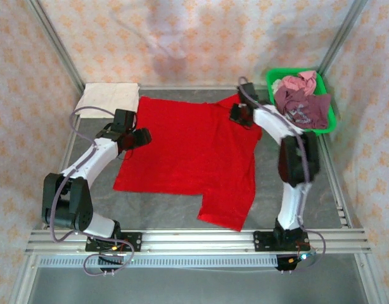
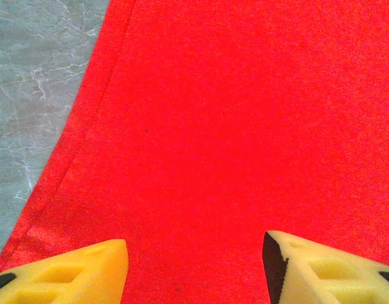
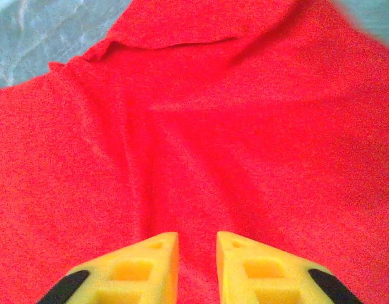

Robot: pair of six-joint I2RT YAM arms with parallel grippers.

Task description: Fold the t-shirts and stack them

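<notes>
**Red tee laid out flat, the folding all to come**

Right up close, two yellow fingertips point(image 3: 144, 269) of the right arm sit low over the red t-shirt point(image 1: 188, 152). The right jaws are only a narrow slit apart, with nothing pinched in the gap that I can see. Over on the other side, the left jaws stand wide above the shirt's left edge. Their fingertips point(image 2: 74, 272) are well apart, with only flat cloth and a stitched hem below them.

Where does the job stand? Early, by my reckoning. A cream-white t-shirt point(image 1: 109, 98) lies folded in the far left corner of the desk point(image 1: 163, 206), and that looks like the start of the stack. The red one is spread across the middle, one part reaching toward the near edge, and I can see no fold made in it. In the green basket point(image 1: 289, 71) at the far right, a maroon t-shirt point(image 1: 302, 107) and a pink t-shirt point(image 1: 303, 80) lie crumpled, waiting their turn.

Some things I can't give you. The right arm covers the red shirt's far right corner, so its collar is hard to place. A wrinkled edge point(image 3: 175, 41) shows ahead of the right fingertips, hem or sleeve I can't say. How many tees are heaped in that basket is anyone's guess, and the pale print on the maroon one is too small to read.
</notes>
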